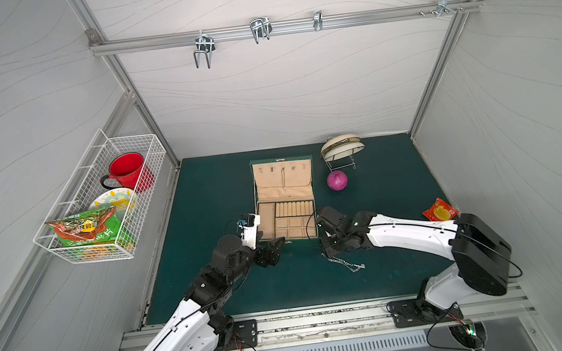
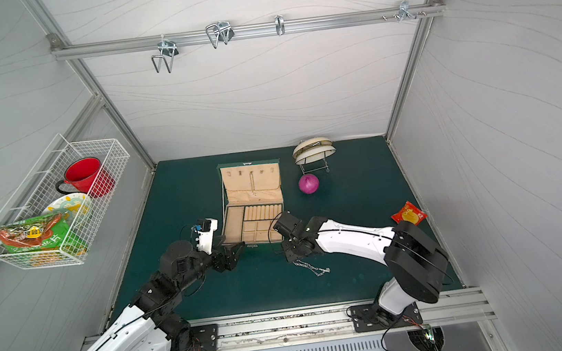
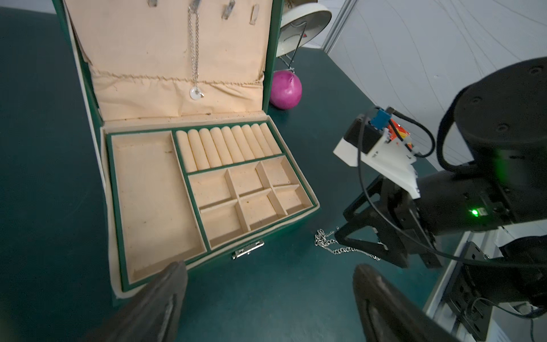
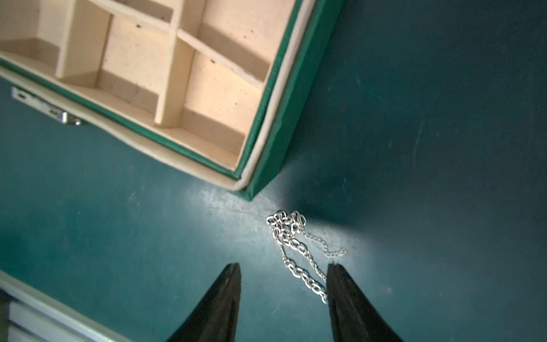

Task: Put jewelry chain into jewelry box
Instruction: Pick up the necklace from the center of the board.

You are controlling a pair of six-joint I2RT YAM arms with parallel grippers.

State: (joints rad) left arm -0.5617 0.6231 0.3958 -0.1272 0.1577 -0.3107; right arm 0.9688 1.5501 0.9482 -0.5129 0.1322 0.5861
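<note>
**Pick-up step: right gripper (image 4: 284, 264) poised over the jewelry chain (image 4: 296, 245), beside the open jewelry box (image 3: 148, 192).**

The chain lies in a loose heap on the green mat (image 4: 414, 148), just off the box's front corner and outside it, so nothing is stowed yet. The right gripper's jaws stand partly apart, clamped on nothing. A strand runs between them and alongside one finger (image 4: 352, 302), perhaps touching it; the wrist view is too blurred to be sure. The next move, I judge, calls for shutting on the links, then lifting them over the rim into an empty compartment. The left gripper (image 3: 270, 265) hovers wide apart and empty by the box's front.
</note>
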